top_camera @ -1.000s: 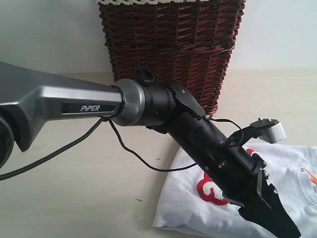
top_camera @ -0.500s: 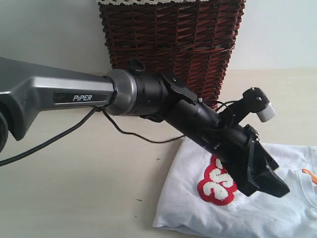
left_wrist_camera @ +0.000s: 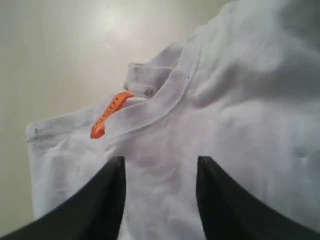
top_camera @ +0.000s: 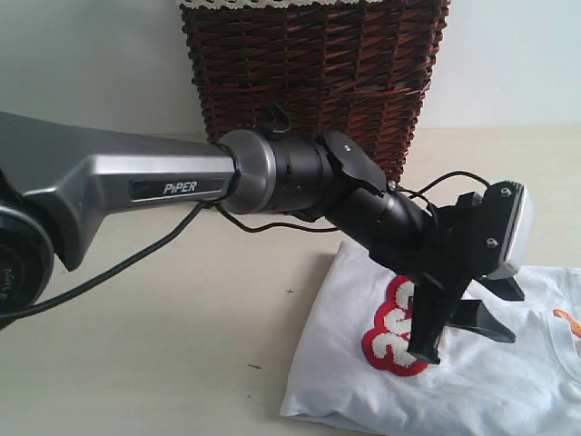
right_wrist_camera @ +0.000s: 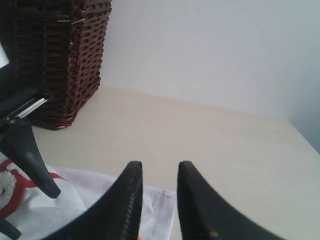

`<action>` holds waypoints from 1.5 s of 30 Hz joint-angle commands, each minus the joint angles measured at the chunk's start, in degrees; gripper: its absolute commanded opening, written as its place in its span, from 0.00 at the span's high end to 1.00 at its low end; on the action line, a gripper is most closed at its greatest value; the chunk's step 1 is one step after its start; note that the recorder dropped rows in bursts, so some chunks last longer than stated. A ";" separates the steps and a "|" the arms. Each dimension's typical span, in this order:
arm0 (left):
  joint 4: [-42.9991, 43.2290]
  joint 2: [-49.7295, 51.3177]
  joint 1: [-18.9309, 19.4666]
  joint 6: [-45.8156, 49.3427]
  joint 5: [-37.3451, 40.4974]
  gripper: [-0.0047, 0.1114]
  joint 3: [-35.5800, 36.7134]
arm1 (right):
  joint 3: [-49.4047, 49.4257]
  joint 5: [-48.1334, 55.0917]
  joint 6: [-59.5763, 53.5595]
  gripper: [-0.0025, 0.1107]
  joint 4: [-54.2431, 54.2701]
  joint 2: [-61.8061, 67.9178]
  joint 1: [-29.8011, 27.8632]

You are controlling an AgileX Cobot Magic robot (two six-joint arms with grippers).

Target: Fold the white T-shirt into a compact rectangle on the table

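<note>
The white T-shirt (top_camera: 363,395) lies on the table (top_camera: 136,354) at the lower right, its red-outlined letters (top_camera: 392,334) facing up. My left gripper (top_camera: 458,338) hangs over it beside the letters, fingers pointing down and open. In the left wrist view the left gripper (left_wrist_camera: 160,161) stands open just above the cloth below the collar. The orange neck tag (left_wrist_camera: 107,115) lies a little beyond. My right gripper (right_wrist_camera: 159,167) is well above a corner of the T-shirt (right_wrist_camera: 160,200). Its jaws are narrowly apart, with nothing seen between them. One left finger (right_wrist_camera: 29,156) shows there too.
A dark brown wicker basket (top_camera: 309,82) with white lace trim stands at the back, against the pale wall and just behind the left arm's wrist. A black cable (top_camera: 136,263) hangs from that arm over the table. Bare table (right_wrist_camera: 225,145) lies to the right of the basket.
The left arm moved across above the shirt and rolled its wrist. Its fingers went from the bottom right to pointing down beside the red letters. The shirt has not visibly shifted.
</note>
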 commanded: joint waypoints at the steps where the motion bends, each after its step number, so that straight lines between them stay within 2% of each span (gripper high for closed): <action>1: -0.81 1.87 -1.81 -4.73 -4.51 0.60 -2.63 | 0.14 -0.51 0.01 0.76 0.09 -0.03 -0.28; 5: -0.81 2.17 -2.33 -12.06 -7.76 0.60 -3.14 | 0.14 -0.51 0.01 0.76 0.09 -0.03 -0.28; 7: -0.81 0.69 -2.33 -20.86 -6.85 0.60 -3.14 | 0.14 -0.51 0.01 0.76 0.09 -0.03 -0.28; 10: -0.32 -2.63 -0.90 -31.34 -5.22 0.60 -3.14 | 0.14 -0.51 0.01 0.76 0.09 -0.03 -0.28; 13: 0.92 -7.77 0.98 -40.62 -6.73 0.60 -3.14 | 0.14 -0.51 0.01 0.76 0.09 -0.03 -0.28; 15: 3.45 -11.82 2.38 -48.82 -10.78 0.65 -3.14 | 0.14 -0.51 0.01 0.76 0.09 -0.03 -0.28; 18: 8.29 -17.85 4.37 -62.05 -17.43 0.80 -1.58 | 0.14 -0.51 0.01 0.76 0.09 -0.03 -0.28; 21: 17.27 -23.23 5.38 -71.02 -18.06 0.94 1.68 | 0.14 -0.51 0.01 0.76 0.09 -0.03 -0.28; 25: 24.58 -29.30 6.70 -74.35 -19.94 0.96 11.38 | 0.14 -0.51 0.01 0.76 0.09 -0.03 -0.28; 28: 26.30 -32.82 8.38 -74.35 -30.62 0.96 22.07 | 0.14 -0.51 0.01 0.76 0.09 -0.03 -0.28; 31: 25.88 -35.44 10.08 -74.63 -53.61 0.96 34.36 | 0.14 -0.51 0.01 0.76 0.09 -0.03 -0.28; 35: 18.88 -37.86 10.48 -77.74 -89.06 0.96 48.19 | 0.14 -0.51 0.01 0.76 0.09 -0.03 -0.28; 37: 18.84 -39.25 11.72 -79.47 -99.60 0.96 53.76 | 0.14 -0.51 0.01 0.76 0.09 -0.03 -0.28; 38: 19.65 -40.70 12.82 -79.12 -101.95 0.96 56.61 | 0.14 -0.51 0.01 0.76 0.09 -0.03 -0.28; 40: 22.08 -45.22 15.79 -79.00 -100.20 0.96 61.93 | 0.14 -0.51 0.01 0.76 0.09 -0.03 -0.28; 45: 34.81 -60.29 23.57 -80.42 -83.25 0.96 72.09 | 0.14 -0.51 0.01 0.76 0.09 -0.03 -0.28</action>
